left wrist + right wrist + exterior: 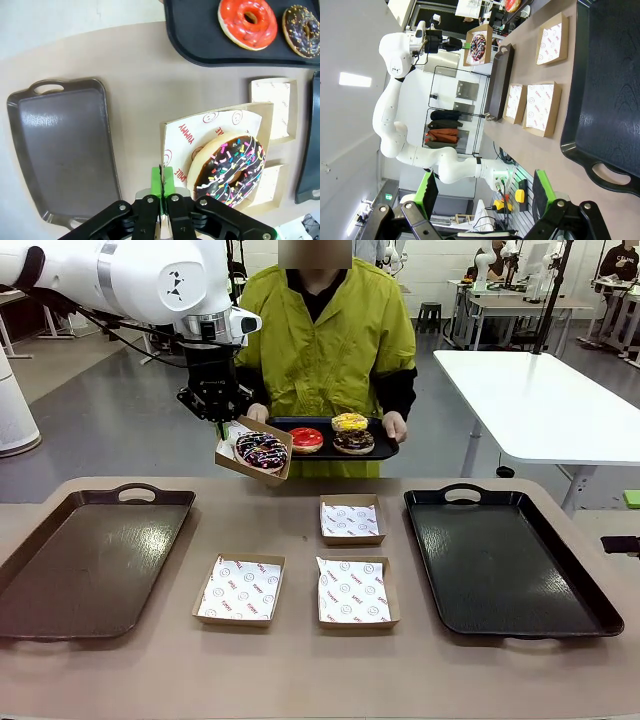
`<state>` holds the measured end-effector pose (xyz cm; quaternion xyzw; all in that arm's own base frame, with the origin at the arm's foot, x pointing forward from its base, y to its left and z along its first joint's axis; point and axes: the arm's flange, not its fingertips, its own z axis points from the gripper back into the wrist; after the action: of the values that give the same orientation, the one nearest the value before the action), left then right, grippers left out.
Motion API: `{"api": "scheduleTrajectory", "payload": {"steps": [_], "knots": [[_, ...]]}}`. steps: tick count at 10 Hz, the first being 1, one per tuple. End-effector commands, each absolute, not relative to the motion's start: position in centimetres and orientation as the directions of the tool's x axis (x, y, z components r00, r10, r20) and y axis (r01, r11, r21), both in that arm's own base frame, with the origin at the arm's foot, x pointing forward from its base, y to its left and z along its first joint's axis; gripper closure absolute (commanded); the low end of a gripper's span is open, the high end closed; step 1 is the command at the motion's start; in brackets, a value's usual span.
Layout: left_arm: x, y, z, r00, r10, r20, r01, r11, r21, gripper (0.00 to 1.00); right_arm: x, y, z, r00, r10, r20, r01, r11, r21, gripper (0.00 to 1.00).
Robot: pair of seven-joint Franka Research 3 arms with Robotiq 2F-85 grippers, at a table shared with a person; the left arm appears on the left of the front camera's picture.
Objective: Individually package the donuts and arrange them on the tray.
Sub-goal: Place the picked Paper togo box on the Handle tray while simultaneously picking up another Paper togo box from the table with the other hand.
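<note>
The left gripper point(162, 176) has its green pads pressed together on the near rim of a small cardboard tray point(268, 131), so it is fully closed on this rim and carries the tray in the air, tilted; inside the tray lies a white printed paper point(200, 129), and on the paper rests the chocolate donut point(227, 170) with pink and white drizzle and coloured sprinkles, leaning toward the lower side of the tray; in the front view this load hangs above the far edge of the table point(300, 665), just beside a black serving tray point(385, 452) that a person holds with both hands point(394, 426) at the far side; on the serving tray are the red donut point(306, 439), the yellow donut point(350, 422) and the dark donut point(353, 441), close together; the right gripper point(485, 200) has its two fingers wide apart and nothing is between them; on the table three more cardboard trays point(240, 590) with printed paper lie flat in the middle, one farther and two nearer; a brown tray point(90, 560) lies at the robot's left side and a black tray point(510, 560) at its right side, both with bare surface.
</note>
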<state>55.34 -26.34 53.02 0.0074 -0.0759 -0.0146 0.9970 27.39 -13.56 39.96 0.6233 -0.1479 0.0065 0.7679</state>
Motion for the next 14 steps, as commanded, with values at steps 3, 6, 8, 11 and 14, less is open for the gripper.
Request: {"api": "scheduleTrajectory", "payload": {"steps": [3,6,8,11,14], "knots": [[53.9,-22.9,54.6,0.991,-0.063,0.121,0.065,0.998,-0.017,0.99,29.3,-11.2,43.6,0.957,-0.161,0.242,-0.177,0.338,0.924,0.00],[51.1,-16.6,55.4,0.994,-0.064,0.090,0.065,0.998,-0.008,0.99,34.0,-6.4,49.8,0.959,-0.151,0.239,-0.132,0.509,0.851,0.00],[49.0,-13.2,54.3,0.993,-0.085,0.078,0.084,0.996,0.013,0.99,37.5,-1.6,53.1,0.944,-0.182,0.275,-0.110,0.613,0.782,0.00],[46.9,-9.5,52.0,0.993,-0.093,0.073,0.092,0.995,0.028,0.99,41.3,6.3,52.6,0.948,-0.144,0.284,-0.075,0.766,0.639,0.00],[46.6,-6.8,49.7,0.994,-0.056,0.097,0.055,0.998,0.012,0.99,42.5,12.6,49.9,0.966,-0.091,0.242,-0.054,0.846,0.531,0.00]]}}
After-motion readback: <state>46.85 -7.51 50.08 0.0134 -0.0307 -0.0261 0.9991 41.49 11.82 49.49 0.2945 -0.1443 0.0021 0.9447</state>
